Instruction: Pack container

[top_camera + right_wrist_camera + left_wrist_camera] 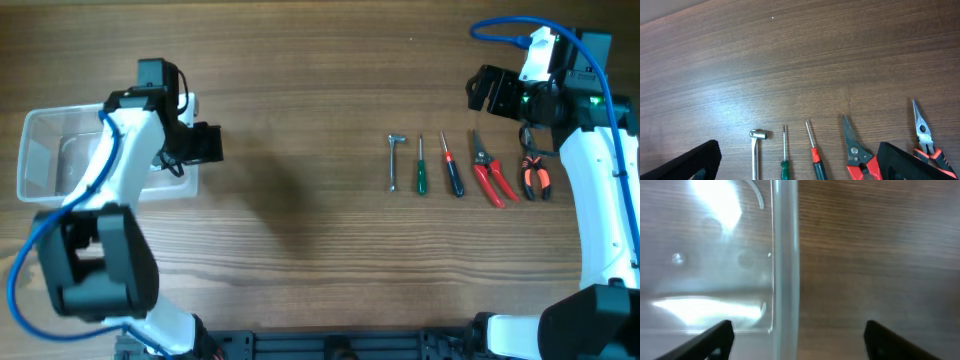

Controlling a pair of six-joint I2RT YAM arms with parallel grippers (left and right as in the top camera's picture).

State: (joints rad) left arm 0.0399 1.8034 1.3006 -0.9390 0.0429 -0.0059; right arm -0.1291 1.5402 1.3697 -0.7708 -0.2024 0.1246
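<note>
The clear plastic container point(60, 113) stands at the table's left and looks empty. My left gripper point(195, 147) is open over its right wall. In the left wrist view the container's rim point(785, 255) runs straight between my spread left fingers point(799, 342), touching neither. My right gripper point(490, 90) is open and empty, held above and behind a row of hand tools. In the right wrist view my right gripper's fingers point(800, 167) frame most of the row: a metal socket wrench point(756, 150), a green screwdriver point(784, 155), a red-and-black screwdriver point(813, 152) and red-handled snips point(854, 152), with the orange-handled pliers point(925, 142) outside, beyond the right finger's tip.
In the overhead view the tools lie side by side at the right: wrench point(394, 160), green screwdriver point(421, 170), red screwdriver point(453, 170), snips point(490, 172), pliers point(535, 178). Bare wood table point(300, 150) lies between container and tools.
</note>
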